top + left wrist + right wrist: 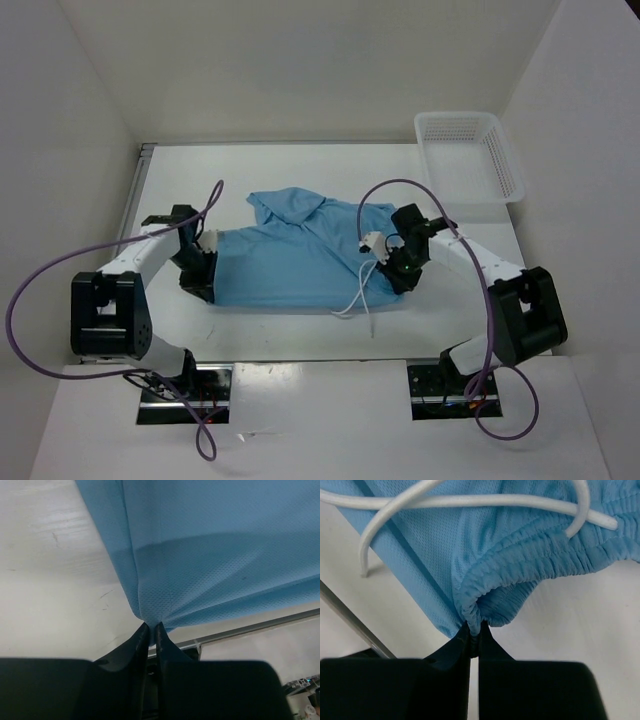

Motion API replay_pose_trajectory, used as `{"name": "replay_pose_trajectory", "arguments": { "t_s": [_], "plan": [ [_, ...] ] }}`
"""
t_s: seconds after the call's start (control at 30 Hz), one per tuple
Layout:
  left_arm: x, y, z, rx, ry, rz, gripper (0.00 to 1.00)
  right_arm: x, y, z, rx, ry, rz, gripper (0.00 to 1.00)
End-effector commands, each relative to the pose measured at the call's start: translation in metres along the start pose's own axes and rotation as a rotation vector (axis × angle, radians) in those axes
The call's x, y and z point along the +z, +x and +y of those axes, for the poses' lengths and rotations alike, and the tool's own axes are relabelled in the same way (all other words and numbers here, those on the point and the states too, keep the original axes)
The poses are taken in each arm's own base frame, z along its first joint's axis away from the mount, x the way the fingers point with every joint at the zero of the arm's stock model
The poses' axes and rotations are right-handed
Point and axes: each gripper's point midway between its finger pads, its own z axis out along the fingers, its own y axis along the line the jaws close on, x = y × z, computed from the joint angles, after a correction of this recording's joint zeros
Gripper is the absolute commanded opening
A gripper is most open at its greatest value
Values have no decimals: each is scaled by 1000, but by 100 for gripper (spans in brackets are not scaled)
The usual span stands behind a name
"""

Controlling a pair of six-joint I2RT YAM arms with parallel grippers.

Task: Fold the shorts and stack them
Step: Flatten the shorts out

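One pair of shorts [290, 255] lies spread across the middle of the bench [300, 165], long side running left to right, nearer the near edge than the far edge. The cloth is light sky-blue mesh. Its far-left part is bunched up and folded over on itself, while the near edge lies fairly straight.

There are two pincers, and both are clamped on the cloth. The left pincer [205, 280] sits at the left end of the shorts; the left wrist view shows its two black fingers [142, 635] pressed together on a corner of plain mesh, which pulls into small creases at the pinch. The right pincer [398, 272] sits at the right end; the right wrist view shows it [474, 628] closed on the gathered elastic waistband [540, 555], which puckers into a tight fold where the tips meet.

One thin white drawstring [355, 300] trails from the waistband onto the bench towards the near edge. In the right wrist view it [485, 501] crosses over the waistband in two strands and one loose end rests on the bare bench.

One white plastic basket [508, 158] stands at the far right corner of the bench, well apart from the shorts. Two purple cables show, one looping off the left arm [30, 278] and one arching over the right arm [400, 181].
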Motion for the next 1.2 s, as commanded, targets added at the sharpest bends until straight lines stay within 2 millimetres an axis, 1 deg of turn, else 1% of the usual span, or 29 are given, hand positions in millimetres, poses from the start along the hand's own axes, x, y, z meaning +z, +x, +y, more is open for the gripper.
{"name": "replay_pose_trajectory", "arguments": {
  "t_s": [0.0, 0.03, 0.1, 0.13, 0.2, 0.3, 0.33, 0.37, 0.4, 0.43, 0.47, 0.5, 0.53, 0.57, 0.6, 0.63, 0.67, 0.73, 0.77, 0.8, 0.83, 0.87, 0.9, 0.93, 0.97, 1.0, 1.03, 1.07, 1.17],
  "plan": [
    [-13, -3, 7, 33, -74, -46, 16, -11, 17, -10, -78, 78, 63, 4],
    [-11, 0, 10, 31, -89, -36, 17, -11, 15, -11, -80, 84, 56, 8],
    [-14, 6, 10, 28, -98, -20, 22, -13, 15, -13, -82, 97, 56, 46],
    [-16, 5, 10, 29, -98, -22, 31, -13, 17, -12, -89, 91, 63, 64],
    [-21, 10, 9, 25, -96, 1, 36, -22, 17, -13, -105, 104, 79, 84],
    [-38, -11, 10, 35, -122, -65, 47, -49, -4, -22, -120, 156, 36, 89],
    [-46, -26, 13, 31, -135, -121, 50, -57, -10, -19, -105, 142, 20, 90],
    [-64, -51, 16, 33, -156, -206, 53, -71, -31, -24, -86, 158, -36, 90],
    [-70, -75, 16, 43, -160, -271, 57, -76, -49, -20, -79, 129, -101, 90],
    [-77, -92, 13, 59, -162, -322, 57, -88, -73, -26, -71, 131, -161, 90],
    [-81, -120, 8, 88, -163, -397, 59, -91, -89, -27, -20, 123, -210, 90],
    [-96, -146, -3, 123, -160, -474, 61, -93, -105, -32, 10, 124, -257, 90],
    [-101, -162, -17, 161, -138, -518, 63, -102, -134, -49, 23, 182, -356, 90],
    [-94, -183, -41, 225, -106, -540, 63, -94, -145, -62, 107, 200, -377, 90],
    [-109, -204, -61, 269, -78, -598, 63, -98, -153, -82, 145, 283, -393, 90],
    [-108, -214, -80, 307, -35, -599, 63, -101, -170, -103, 165, 355, -448, 83],
    [-84, -223, -101, 350, 0, -546, 63, -86, -173, -117, 211, 371, -434, 80],
    [-71, -251, -133, 408, 66, -554, 63, -93, -182, -154, 274, 461, -473, 73],
    [-63, -254, -151, 443, 87, -544, 63, -86, -183, -174, 341, 470, -476, 72],
    [-56, -260, -159, 457, 92, -536, 63, -84, -185, -184, 373, 476, -486, 70],
    [-33, -267, -163, 463, 93, -503, 63, -83, -185, -195, 406, 481, -497, 66],
    [-38, -279, -172, 477, 99, -529, 63, -77, -189, -210, 457, 481, -508, 64],
    [-22, -282, -176, 484, 100, -504, 63, -76, -183, -223, 491, 480, -510, 62],
    [-18, -284, -179, 487, 115, -498, 63, -72, -180, -230, 503, 482, -503, 62],
    [-17, -287, -186, 499, 119, -504, 63, -60, -181, -236, 497, 467, -486, 62],
    [-4, -289, -189, 506, 121, -493, 63, -57, -175, -245, 516, 483, -473, 62],
    [-1, -293, -189, 506, 121, -493, 63, -51, -175, -248, 518, 480, -466, 62],
    [4, -292, -195, 517, 124, -487, 63, -39, -164, -255, 540, 485, -433, 64],
    [25, -291, -206, 537, 121, -457, 63, -26, -156, -260, 535, 493, -393, 64]
  ]
}}
